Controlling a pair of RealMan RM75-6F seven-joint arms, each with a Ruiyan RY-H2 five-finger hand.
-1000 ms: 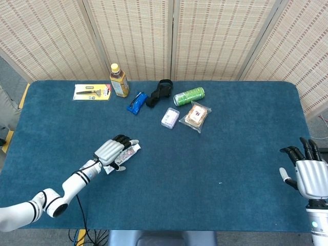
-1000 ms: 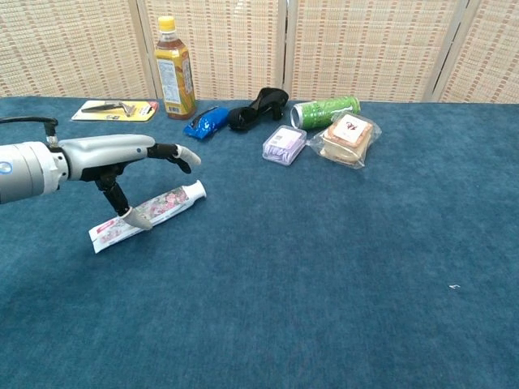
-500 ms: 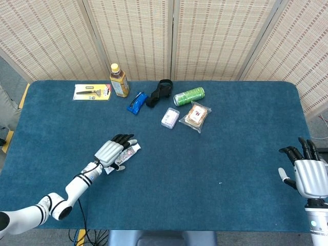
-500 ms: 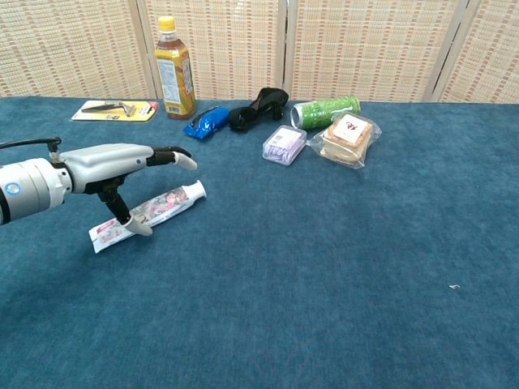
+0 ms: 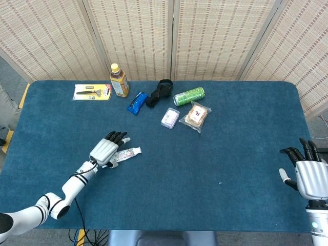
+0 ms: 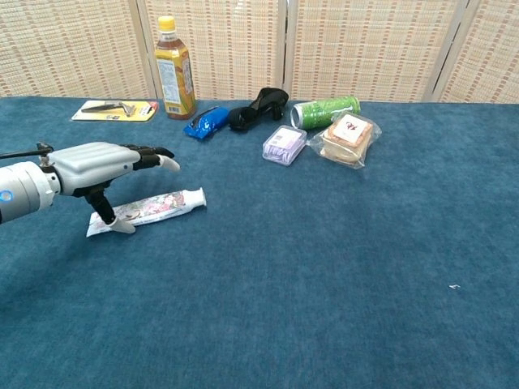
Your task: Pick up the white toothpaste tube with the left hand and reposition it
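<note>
The white toothpaste tube (image 5: 128, 154) (image 6: 156, 208) lies flat on the blue table, cap to the right. My left hand (image 5: 105, 149) (image 6: 103, 160) hovers over its flat tail end with fingers spread forward above the tube. In the chest view the thumb (image 6: 113, 221) reaches down and touches the tail; nothing is gripped. My right hand (image 5: 309, 173) stays at the table's near right edge, fingers apart and holding nothing; only the head view shows it.
Along the far side stand a yellow-capped bottle (image 5: 119, 80), a razor pack (image 5: 92, 92), a blue packet (image 5: 137, 102), a black object (image 5: 160, 92), a green can (image 5: 189, 96), a small white box (image 5: 170, 118) and a bagged sandwich (image 5: 197, 116).
My left hand has drawn back to the left toward the tube's tail. The tube has swung from a diagonal to a slightly shallower one. The right hand has barely moved.
</note>
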